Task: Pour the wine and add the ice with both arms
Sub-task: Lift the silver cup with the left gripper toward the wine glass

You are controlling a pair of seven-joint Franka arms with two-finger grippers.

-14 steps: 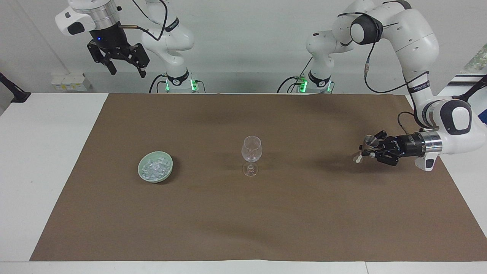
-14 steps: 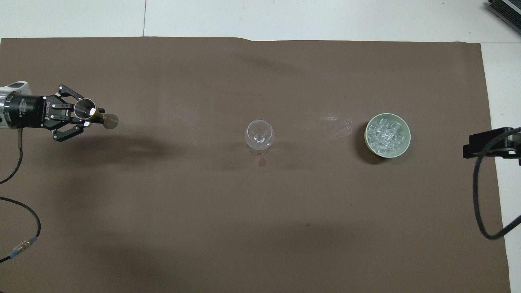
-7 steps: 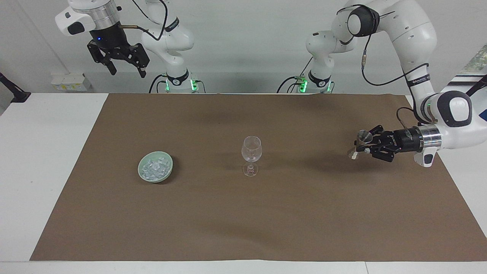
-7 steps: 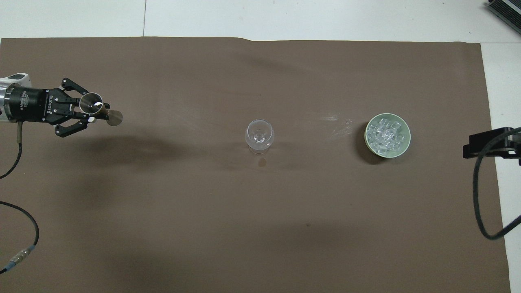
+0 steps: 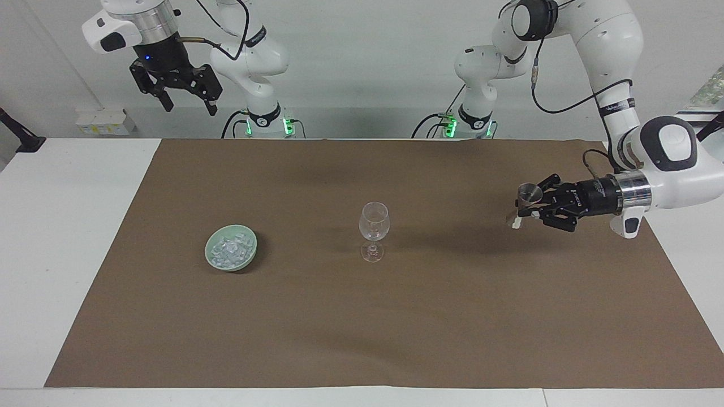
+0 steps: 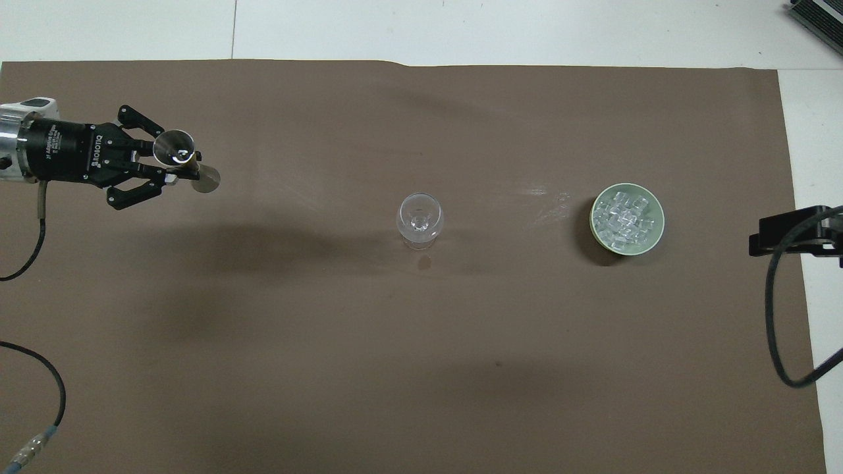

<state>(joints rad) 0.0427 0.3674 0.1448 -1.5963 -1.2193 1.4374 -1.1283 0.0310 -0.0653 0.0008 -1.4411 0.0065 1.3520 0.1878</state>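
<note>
Carried closer, left tool pinches metal jigger, ice well apart.

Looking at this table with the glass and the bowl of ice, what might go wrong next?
1. The left end effector grips a small metal jigger in the air, over the brown mat; tilting early could spill whatever it holds.
2. The empty tall clear wine glass stands on a thin stem, so a nudge could topple it.
3. The clear ice cubes in the pale green bowl look slippery for the open right end effector.
</note>
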